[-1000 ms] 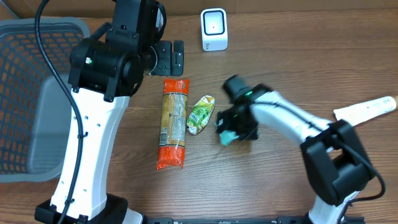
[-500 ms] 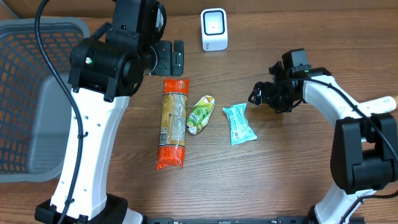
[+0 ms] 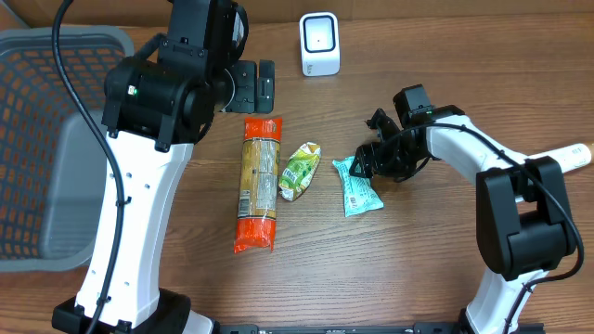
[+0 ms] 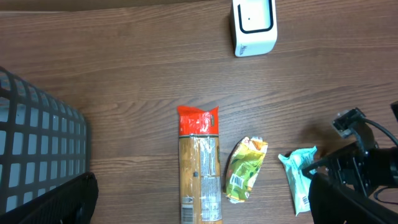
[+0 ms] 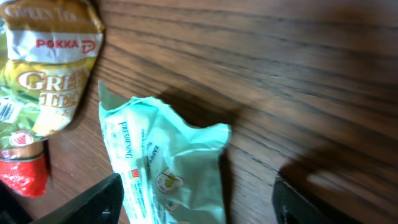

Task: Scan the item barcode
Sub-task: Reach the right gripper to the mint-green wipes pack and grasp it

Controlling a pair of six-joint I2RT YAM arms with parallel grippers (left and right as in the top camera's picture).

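I see nothing scanned yet, so I think the job is just at the start.

The wooden table [image 3: 418, 278] holds everything. The gray basket [image 3: 28, 139] sits far off, way past my left gripper [image 3: 252, 85]. That gripper is up high and wide open, with nothing in it. It has no part in this step.

My right gripper [image 3: 369, 160] is down low by the table. Its fingers [image 5: 93, 200] are spread apart and hold nothing. I cannot tell if they touch anything.

The long noodle packet [image 3: 259, 186] with orange ends lies well off to the side of the right gripper. The white scanner [image 3: 319, 44] stands well apart from the right gripper, up at the back of the table. The green tea packet [image 3: 300, 171] lies near the right gripper, just past the next packet.

The small mint-green packet [image 3: 357, 186] is the one I am going for, I think. It lies flat on the table, and its top end is right under the right gripper, between the open fingers.

What is left is most of the job. I must grab the packet, lift it, take it to the scanner and turn its barcode to face the scanner. I cannot make out the barcode from here.
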